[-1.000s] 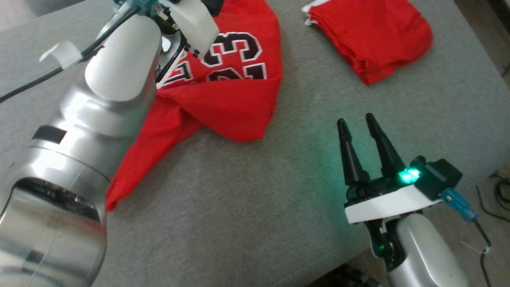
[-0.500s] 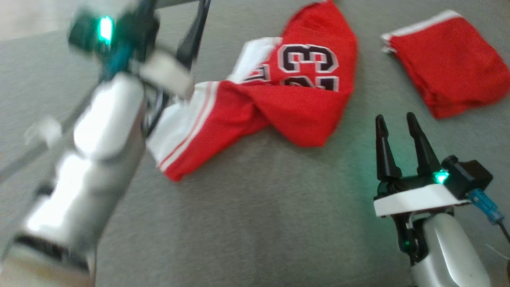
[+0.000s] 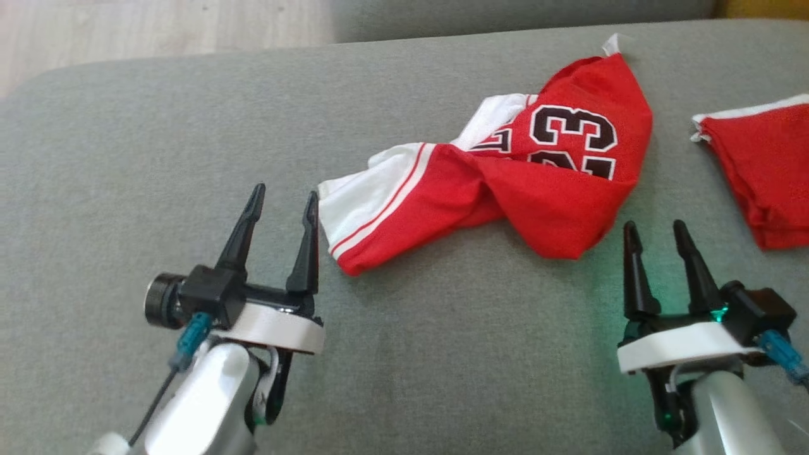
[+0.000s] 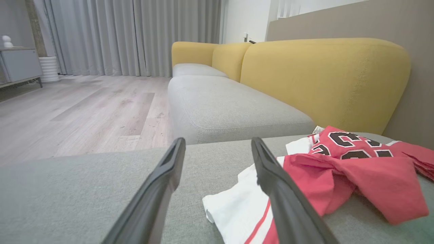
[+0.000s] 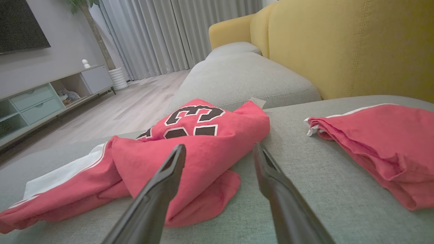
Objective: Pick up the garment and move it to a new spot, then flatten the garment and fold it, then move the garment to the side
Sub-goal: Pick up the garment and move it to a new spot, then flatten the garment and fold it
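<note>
The garment (image 3: 499, 183) is a red jersey with white trim and black numbers, lying crumpled and twisted on the grey sofa seat (image 3: 158, 139). It also shows in the left wrist view (image 4: 339, 169) and the right wrist view (image 5: 190, 149). My left gripper (image 3: 282, 203) stands open just left of the garment's white end, holding nothing. My right gripper (image 3: 654, 230) is open too, near the garment's red lower right corner and apart from it. Both sets of fingers point up the head view.
A second red garment (image 3: 758, 170), folded, lies at the right edge of the seat and shows in the right wrist view (image 5: 383, 142). Yellow sofa backs (image 4: 325, 78) rise behind. Wooden floor (image 4: 78, 105) lies beyond the seat's far left edge.
My left arm has drawn back from over the garment and come down to the lower left, leaving the garment on the seat. The head camera has shifted, so the whole scene slid right.
</note>
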